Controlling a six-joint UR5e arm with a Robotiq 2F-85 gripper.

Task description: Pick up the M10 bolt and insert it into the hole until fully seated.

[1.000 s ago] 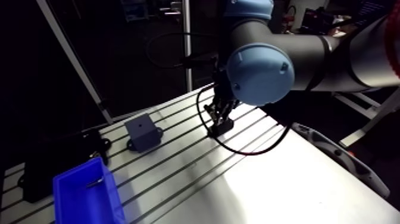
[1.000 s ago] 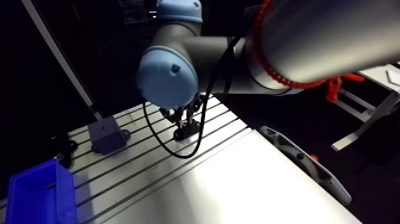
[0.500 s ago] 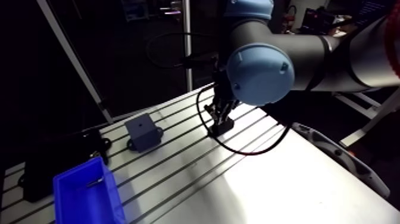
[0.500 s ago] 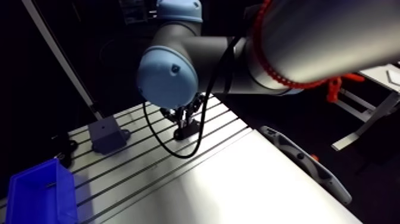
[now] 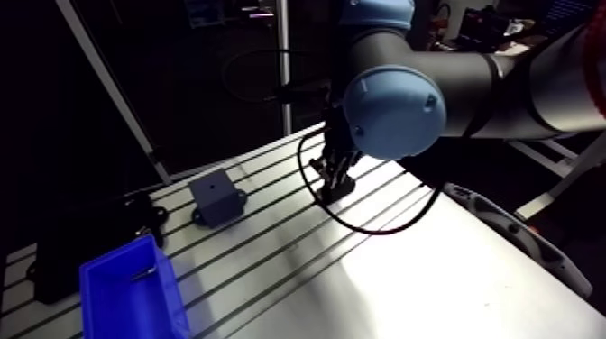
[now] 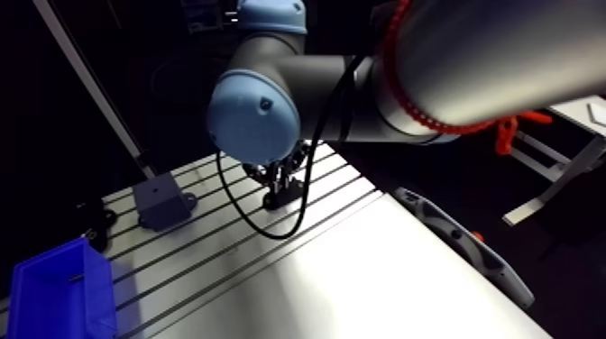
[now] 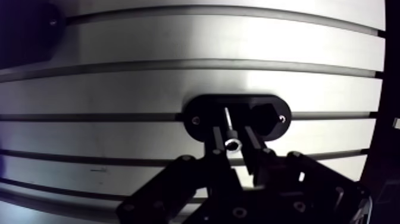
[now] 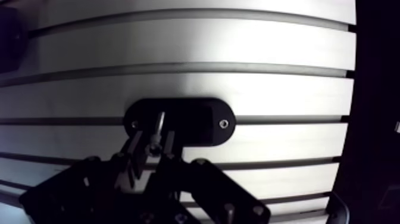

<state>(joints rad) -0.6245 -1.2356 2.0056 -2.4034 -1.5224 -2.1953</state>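
Note:
In the wrist view a slim silver bolt [image 7: 229,126] stands between my gripper's [image 7: 233,142] two open fingers, its socket head nearest the camera and its shaft pointing down. Under its tip lies a black oval plate [image 7: 202,116] bolted to the slotted table, with a small screw at each end. Whether the shaft's tip touches the plate or sits in a hole I cannot tell. In the arm view the gripper [image 5: 335,183] hangs low over that same plate at the table's far side.
A grey block [image 5: 215,198] with a hole on top stands on the table [image 5: 406,279] left of the gripper. A blue bin [image 5: 108,302] holding a small metal part sits at the near left, with dark fixtures [image 5: 149,216] behind it.
The whole arm view has shifted slightly, so the camera moved a little. The gripper stays over the black plate with the bolt between its open fingers.

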